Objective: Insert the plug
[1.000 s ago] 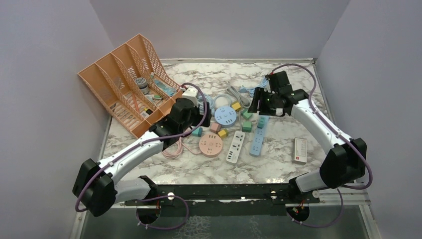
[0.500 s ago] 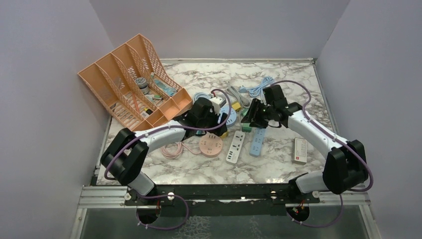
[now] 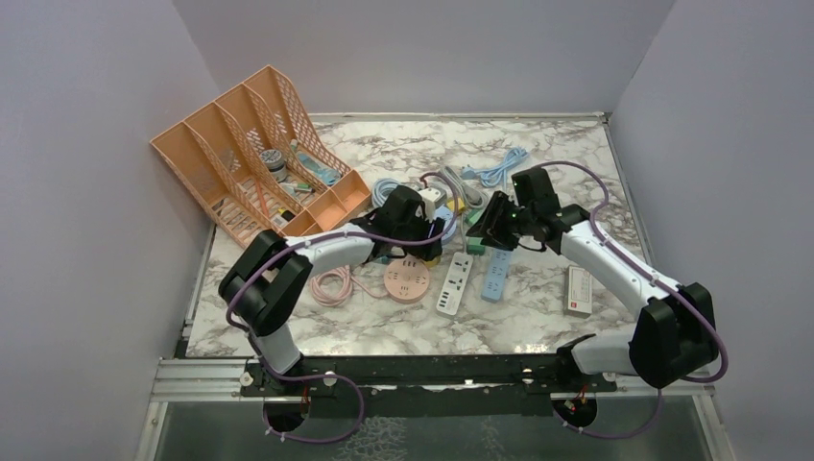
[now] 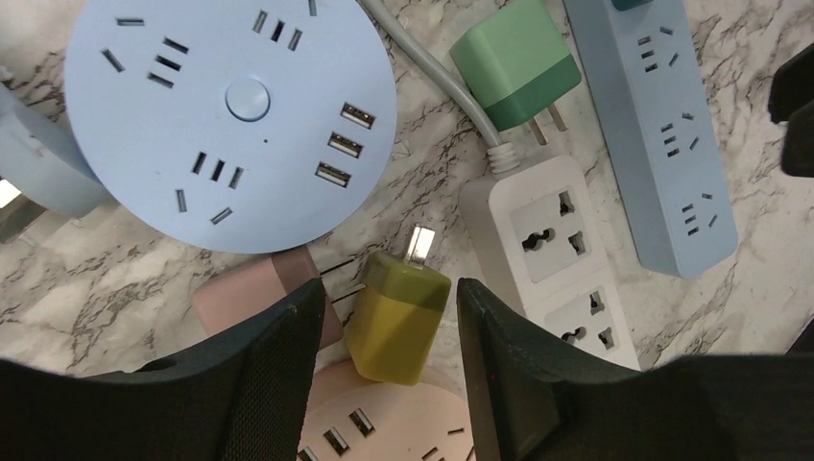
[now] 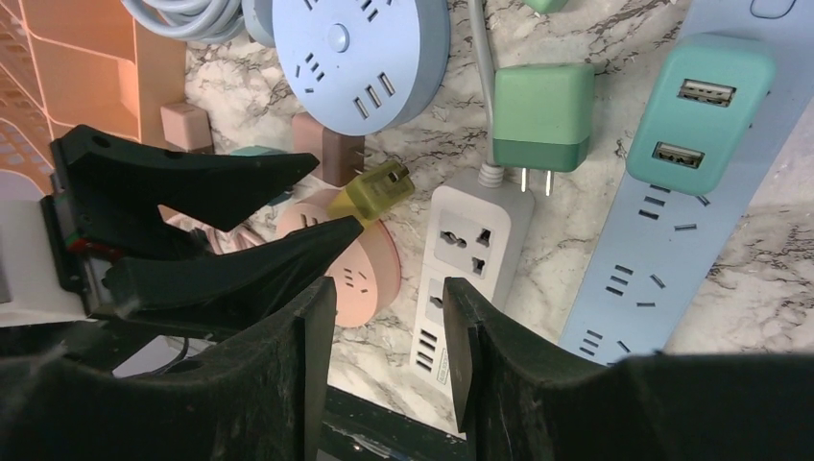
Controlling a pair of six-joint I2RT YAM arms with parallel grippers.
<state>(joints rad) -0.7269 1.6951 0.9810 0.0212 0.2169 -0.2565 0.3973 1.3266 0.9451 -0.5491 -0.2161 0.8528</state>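
Note:
A yellow plug [image 4: 396, 312] lies on the marble with its rear end on the edge of the pink round power strip [image 4: 384, 427], prongs pointing away. My left gripper [image 4: 389, 293] is open and straddles the plug, with a gap on each side. A white power strip [image 4: 557, 259] lies just right of it, and a blue round strip [image 4: 230, 115] lies beyond. My right gripper [image 5: 389, 298] is open and empty above the white strip [image 5: 470, 259], facing the left gripper's fingers [image 5: 240, 269]. The yellow plug [image 5: 370, 192] also shows in the right wrist view. In the top view both grippers [image 3: 422, 240] [image 3: 490, 226] meet at mid-table.
A green plug [image 4: 514, 62], a pink plug [image 4: 254, 303] and a long blue strip [image 4: 653, 134] lie close around. A teal adapter [image 5: 701, 96] sits in the blue strip. An orange file rack [image 3: 250, 154] stands at the back left. A white box [image 3: 579, 290] lies at the right and a pink cable [image 3: 333, 285] at the left.
My left arm has swung right from beside the rack to the cluster of plugs at mid-table. My right gripper has moved left and nearer, toward the white strip.

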